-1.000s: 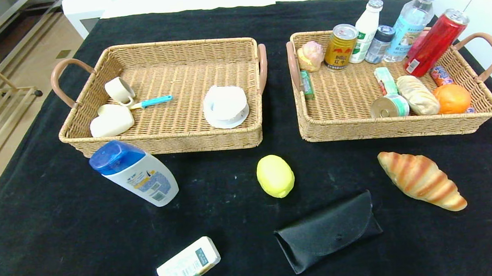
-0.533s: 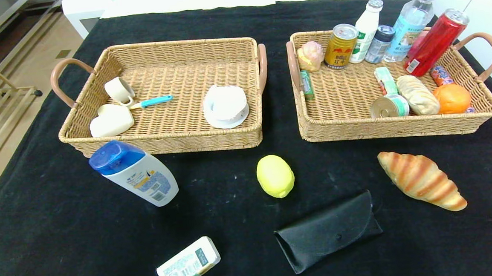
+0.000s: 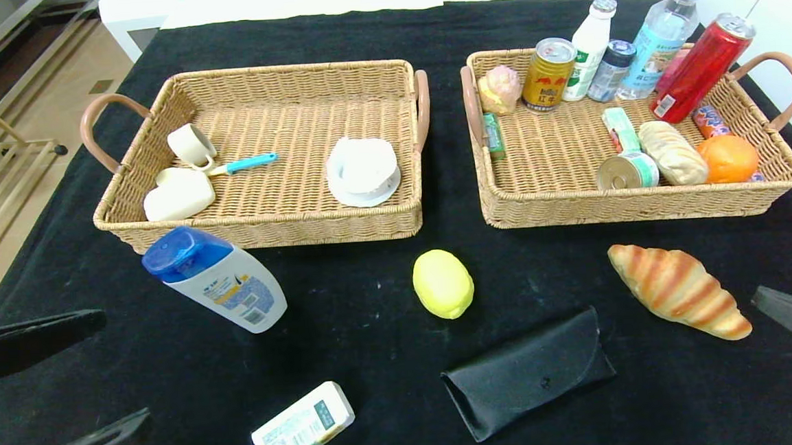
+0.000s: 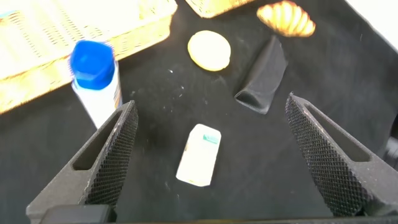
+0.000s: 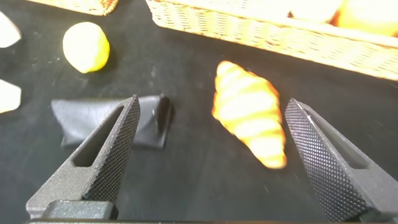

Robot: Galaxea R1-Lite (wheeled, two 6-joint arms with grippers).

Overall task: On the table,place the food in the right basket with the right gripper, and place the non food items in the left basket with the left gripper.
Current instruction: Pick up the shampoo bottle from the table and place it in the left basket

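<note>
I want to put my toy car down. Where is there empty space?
Left basket: bare middle between the blue-handled tool and the white dish. Right basket: bare near its left end; crowded along the back and right. Black cloth is bare between shampoo bottle and lemon.

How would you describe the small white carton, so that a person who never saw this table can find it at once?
Start at the left basket on the black table and come toward the near edge, past the shampoo bottle standing in front of it. The small white carton lies flat there, left of the black glasses case. It is the only boxy white item on the cloth, with a green label at one end.
</note>
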